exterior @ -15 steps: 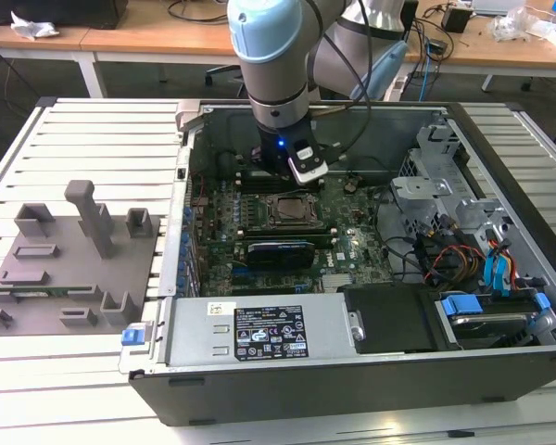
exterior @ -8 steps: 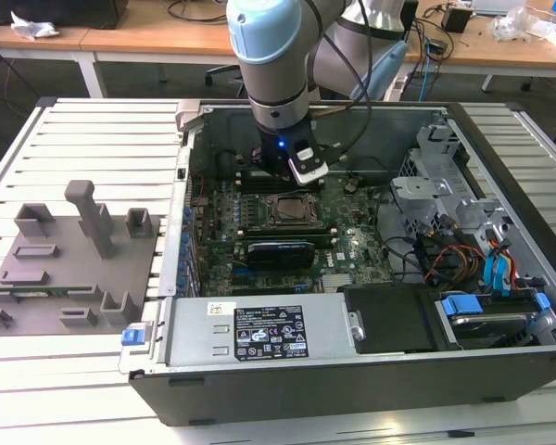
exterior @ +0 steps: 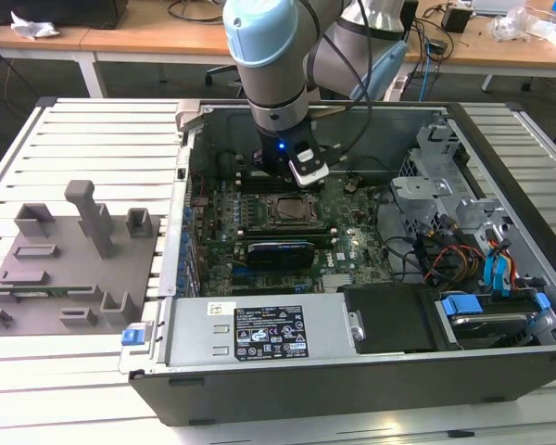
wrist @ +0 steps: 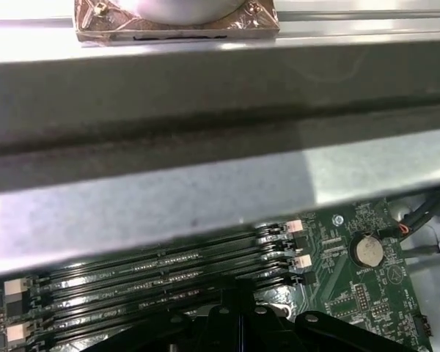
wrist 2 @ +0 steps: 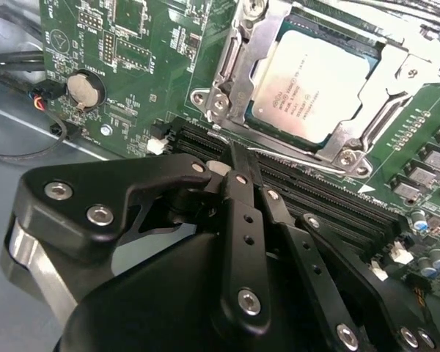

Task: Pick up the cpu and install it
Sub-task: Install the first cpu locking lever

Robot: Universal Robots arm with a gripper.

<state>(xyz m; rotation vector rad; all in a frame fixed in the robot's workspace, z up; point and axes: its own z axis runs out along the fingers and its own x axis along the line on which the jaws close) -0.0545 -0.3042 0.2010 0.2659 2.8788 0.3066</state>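
One slatted white bench (exterior: 83, 139) carrying one open computer case (exterior: 371, 371), lying on its side, with one green motherboard (exterior: 347, 246) inside. One arm (exterior: 269, 56) reaches down into the case from above, its head sitting just past the far edge of the socket in the exterior view. One grey tray (exterior: 46, 278) sits on the bench at the exterior view's left, well apart from the arm; I count roughly four upright grey blocks on it, but the flatter ones blur together. One socket (wrist 2: 425, 66) with metal frame, and one cpu (wrist 2: 319, 84) already lying flat inside it, silver top up; the frame corners overlap its edges and the socket's far side is cut off in the second wrist view. One gripper (wrist 2: 235, 150): black jaws drawn together to a narrow tip with nothing between them, hovering over the memory slots (wrist 2: 337, 198) just beside the socket, apart from the cpu. Four long slots countable in the first wrist view, ends in view. One coin cell (wrist: 368, 251) visible in both wrist views. The case wall (wrist: 205, 147) blocks most of the first wrist view, and the drive bays at the exterior view's right are a tangle of cables, hard to sort out.
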